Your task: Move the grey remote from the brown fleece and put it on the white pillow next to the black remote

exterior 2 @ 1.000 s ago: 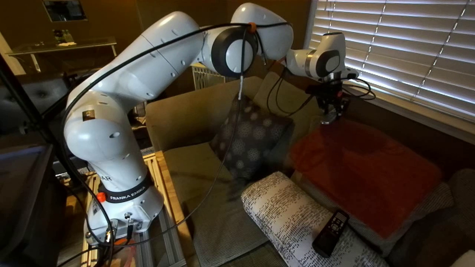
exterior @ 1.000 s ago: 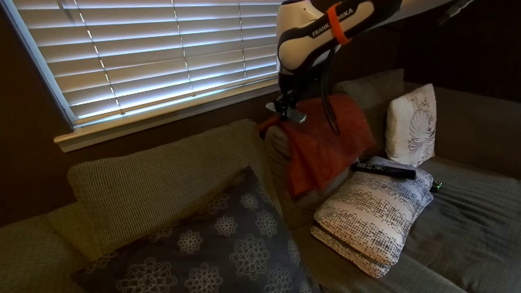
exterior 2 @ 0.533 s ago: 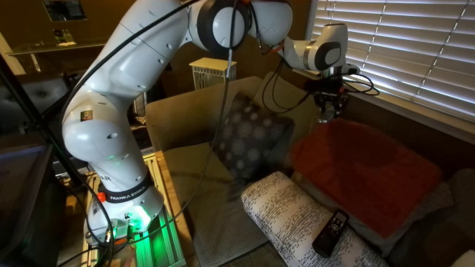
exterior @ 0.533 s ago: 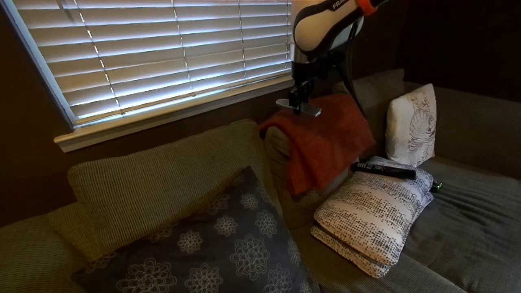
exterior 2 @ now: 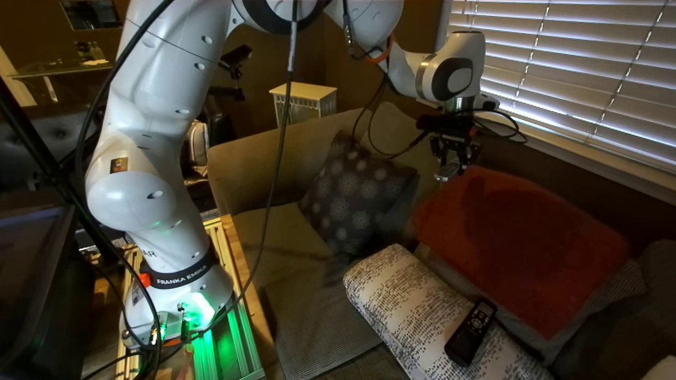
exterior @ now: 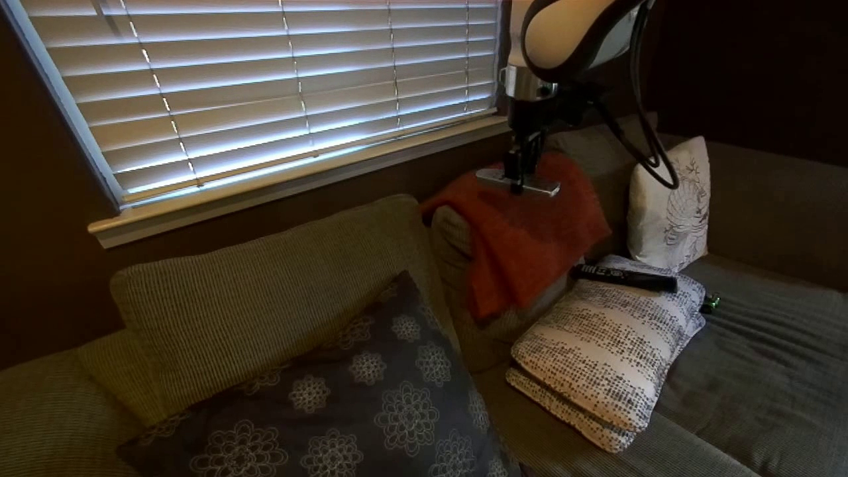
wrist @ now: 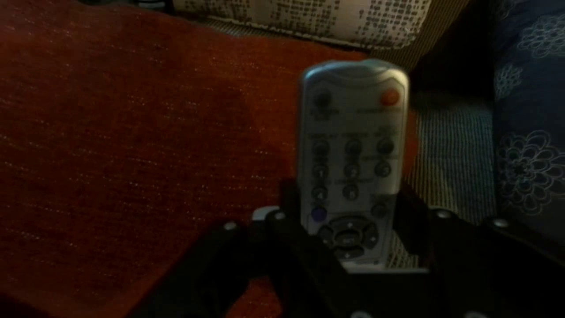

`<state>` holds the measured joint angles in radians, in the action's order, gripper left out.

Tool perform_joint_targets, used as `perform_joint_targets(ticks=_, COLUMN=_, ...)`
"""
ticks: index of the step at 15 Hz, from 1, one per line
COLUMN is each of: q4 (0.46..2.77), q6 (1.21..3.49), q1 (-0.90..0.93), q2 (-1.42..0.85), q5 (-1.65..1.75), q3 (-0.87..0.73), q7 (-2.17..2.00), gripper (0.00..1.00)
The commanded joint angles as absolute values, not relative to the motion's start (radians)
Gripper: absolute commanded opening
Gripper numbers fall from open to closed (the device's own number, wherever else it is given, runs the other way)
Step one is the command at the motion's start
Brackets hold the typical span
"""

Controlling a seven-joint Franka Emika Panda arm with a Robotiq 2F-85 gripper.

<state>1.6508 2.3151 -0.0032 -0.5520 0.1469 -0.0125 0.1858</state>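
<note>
The grey remote is held between the fingers of my gripper, which are shut on its sides. In both exterior views my gripper holds the remote roughly level above the brown fleece. The fleece fills the left of the wrist view. The white pillow lies on the seat in front of the fleece. Its edge shows at the top of the wrist view. The black remote lies on that pillow.
A dark grey floral cushion leans on the couch. A smooth white printed pillow stands behind the speckled one. Window blinds and a sill are behind the couch. A cable loops beside the wrist.
In both exterior views my gripper has moved sideways with the grey remote, staying above the fleece. A green light at the robot base has come on. Pillow and black remote have not moved.
</note>
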Motion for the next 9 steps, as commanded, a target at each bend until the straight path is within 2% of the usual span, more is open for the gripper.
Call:
perform_joint_targets(ticks=1, q4=1.896, q6=2.424, q1=-0.034, q2=-0.407, q5=0.105, q3=0.008, q7=0.188, gripper=0.29)
perform_joint_targets(ticks=9, q4=2.172, q6=2.549, q1=-0.043, q2=-0.286, q5=0.079, q3=-0.004, q7=0.152, gripper=0.29)
